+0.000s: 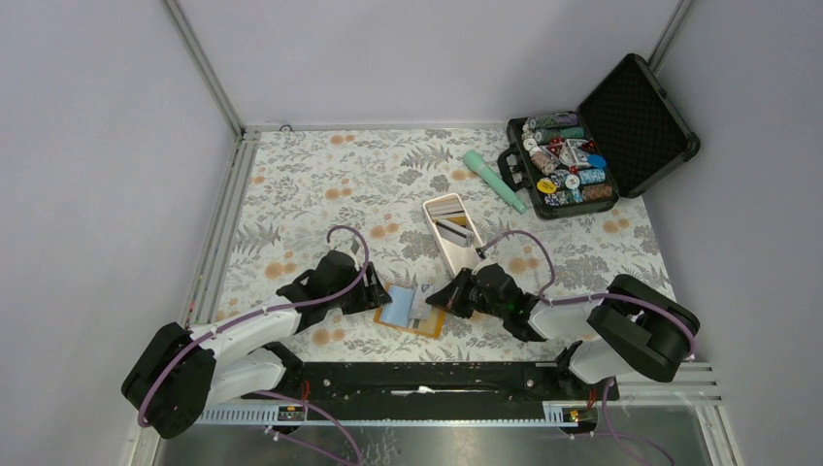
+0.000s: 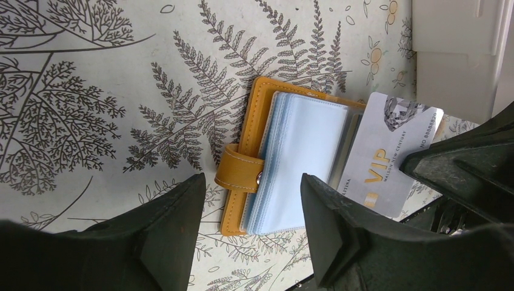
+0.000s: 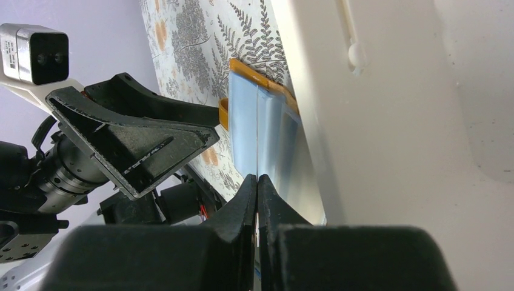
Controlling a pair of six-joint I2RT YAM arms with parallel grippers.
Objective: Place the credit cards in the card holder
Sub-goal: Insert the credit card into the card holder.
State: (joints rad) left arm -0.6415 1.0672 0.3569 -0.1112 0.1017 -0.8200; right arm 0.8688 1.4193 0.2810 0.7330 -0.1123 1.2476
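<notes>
The orange card holder [image 1: 408,311] lies open on the floral cloth, its light blue pockets [image 2: 297,160] facing up and its snap tab [image 2: 239,171] folded over the left edge. My right gripper [image 1: 449,297] is shut on a grey VIP credit card [image 2: 388,151], whose far edge reaches the holder's right side. In the right wrist view the card runs edge-on from the shut gripper [image 3: 257,179] toward the holder's pockets [image 3: 243,121]. My left gripper [image 2: 253,180] hovers open over the holder's tab edge, holding nothing. More credit cards [image 1: 454,230] lie in the white tray.
The long white tray [image 1: 464,258] sits just behind the holder, close to my right gripper, and it fills the right of the right wrist view [image 3: 388,121]. A teal tube [image 1: 491,178] and an open black case of poker chips [image 1: 582,146] stand at the back right.
</notes>
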